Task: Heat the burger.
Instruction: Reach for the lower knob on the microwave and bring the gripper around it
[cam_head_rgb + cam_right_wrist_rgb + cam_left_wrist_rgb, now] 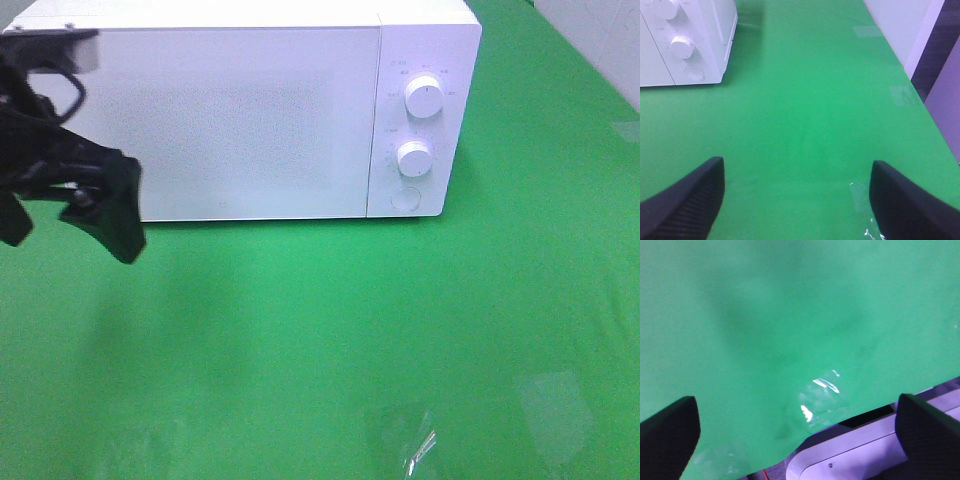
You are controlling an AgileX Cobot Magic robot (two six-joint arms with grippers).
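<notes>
The left gripper (797, 434) hangs above the green cloth (350, 330) with its jaws spread fully wide and nothing between them; in the exterior view it sits in front of the left end of the white microwave (240, 120). The right gripper (799, 201) is also parted wide and empty, low over the cloth, well apart from the microwave's two knobs (425, 97). The microwave door is closed. Where the burger is cannot be told from these views
</notes>
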